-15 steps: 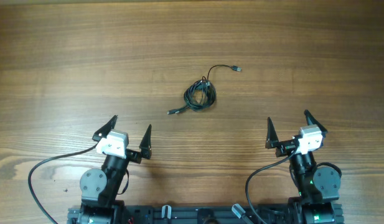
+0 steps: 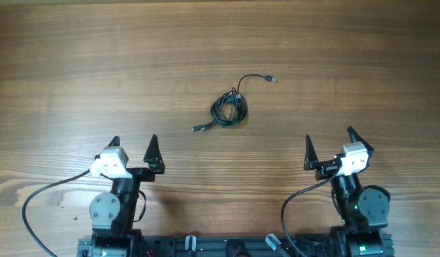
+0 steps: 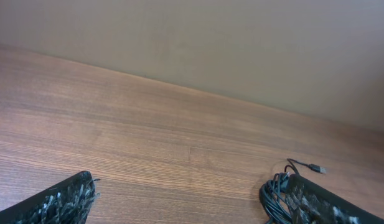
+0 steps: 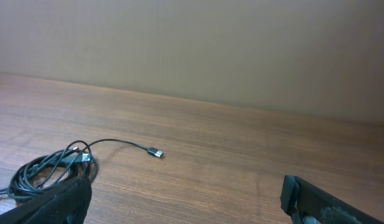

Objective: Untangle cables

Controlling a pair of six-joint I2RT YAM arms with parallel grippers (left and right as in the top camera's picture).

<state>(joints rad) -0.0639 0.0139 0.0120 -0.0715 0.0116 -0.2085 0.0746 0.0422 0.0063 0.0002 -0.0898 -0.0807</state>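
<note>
The cables (image 2: 229,108) lie as a small black tangle in the middle of the wooden table, one end with a plug (image 2: 272,78) trailing up to the right and another plug (image 2: 195,128) at the lower left. My left gripper (image 2: 134,145) stands open near the front edge, well down and left of the tangle, with nothing between its fingers. My right gripper (image 2: 329,139) is open too, down and right of it, also empty. The left wrist view shows the tangle (image 3: 274,194) partly behind the right finger. In the right wrist view the cables (image 4: 45,173) sit at the far left.
Thick black arm cables (image 2: 41,196) loop beside each arm base at the front edge. A plain wall (image 4: 192,50) rises behind the far edge of the table.
My left gripper has swung to the left and turned a little; the right arm and the cables have stayed still.
</note>
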